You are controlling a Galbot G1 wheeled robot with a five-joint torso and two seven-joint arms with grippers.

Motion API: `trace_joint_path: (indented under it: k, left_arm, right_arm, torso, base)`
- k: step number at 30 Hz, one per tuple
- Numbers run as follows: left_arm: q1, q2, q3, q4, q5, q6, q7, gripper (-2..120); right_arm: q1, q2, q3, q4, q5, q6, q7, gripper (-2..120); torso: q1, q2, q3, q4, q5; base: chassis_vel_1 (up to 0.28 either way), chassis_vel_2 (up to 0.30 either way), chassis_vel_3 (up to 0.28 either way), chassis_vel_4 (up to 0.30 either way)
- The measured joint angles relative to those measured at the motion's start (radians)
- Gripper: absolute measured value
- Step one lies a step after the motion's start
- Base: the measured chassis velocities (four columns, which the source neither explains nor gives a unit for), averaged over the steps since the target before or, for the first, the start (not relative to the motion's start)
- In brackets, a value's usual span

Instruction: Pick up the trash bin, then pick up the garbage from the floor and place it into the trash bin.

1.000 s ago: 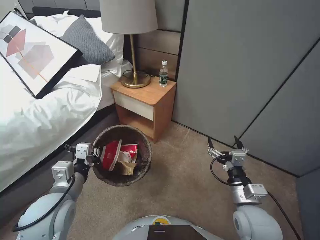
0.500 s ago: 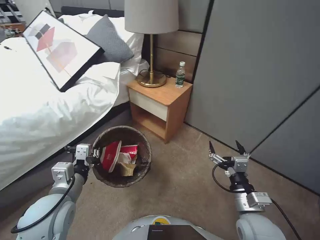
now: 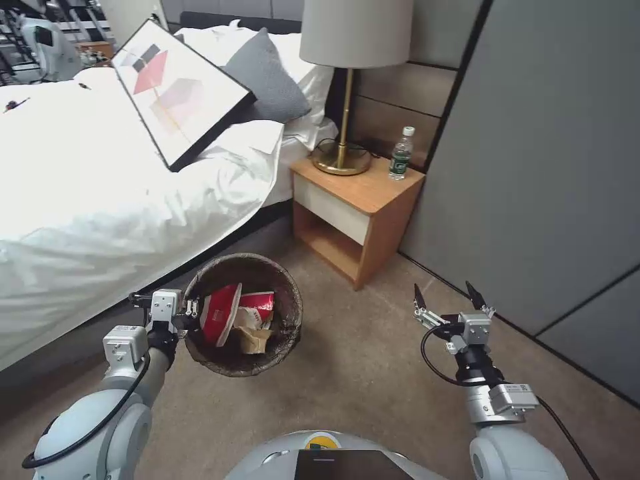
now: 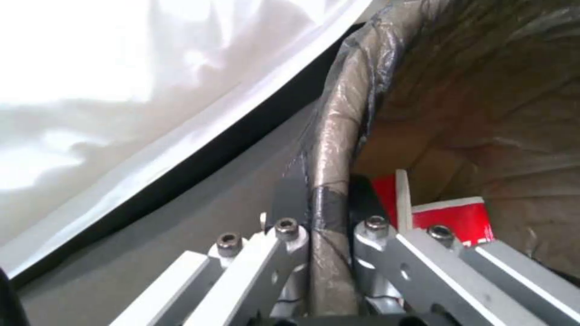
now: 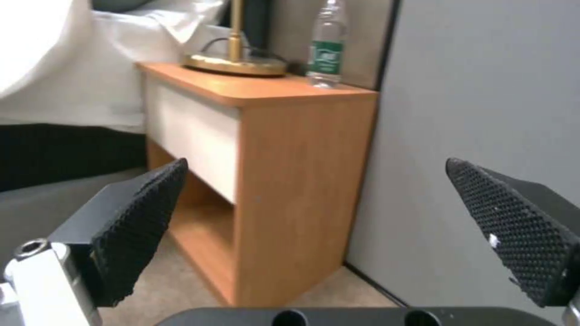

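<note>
The trash bin (image 3: pixel 288 293), round and lined with a dark bag, hangs just above the carpet beside the bed. My left gripper (image 3: pixel 193 308) is shut on its near-left rim; in the left wrist view the gripper (image 4: pixel 326 201) has one finger (image 4: pixel 289 199) outside the bagged rim (image 4: pixel 344 113) and one inside. Garbage lies in the bin: red-and-white packets (image 3: pixel 224 312) (image 4: pixel 453 217) and a crumpled brown paper piece (image 3: pixel 253 340). My right gripper (image 3: pixel 444 295) is held up over the carpet to the right, open and holding nothing, its black pads (image 5: pixel 139 226) spread wide.
A white bed (image 3: pixel 100 200) with a framed picture (image 3: pixel 180 93) lies to the left. A wooden nightstand (image 3: pixel 360 200) (image 5: pixel 290 136) stands ahead with a lamp (image 3: pixel 347 40) and a green-labelled bottle (image 3: pixel 401 155) (image 5: pixel 326 45). Grey wall panels (image 3: pixel 533 167) close the right. Bare carpet (image 3: pixel 360 373) lies between the arms.
The whole picture has slid to the right, so the camera has turned left; more of the bed shows. Both grippers and the held bin keep their places in the picture.
</note>
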Motion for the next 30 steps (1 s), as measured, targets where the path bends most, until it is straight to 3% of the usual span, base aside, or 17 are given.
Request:
trace_joint_path:
  k: [30]
  left_arm:
    - [-0.005, 0.0, -0.003, 0.0, 0.0, 0.0, -0.007, 3]
  right_arm:
    - [0.017, -0.007, -0.008, -0.011, 0.008, -0.021, -0.002, 100]
  torso:
    - [0.0, 0.0, 0.0, 0.0, 0.0]
  base:
    - [0.071, 0.077, 0.076, 0.076]
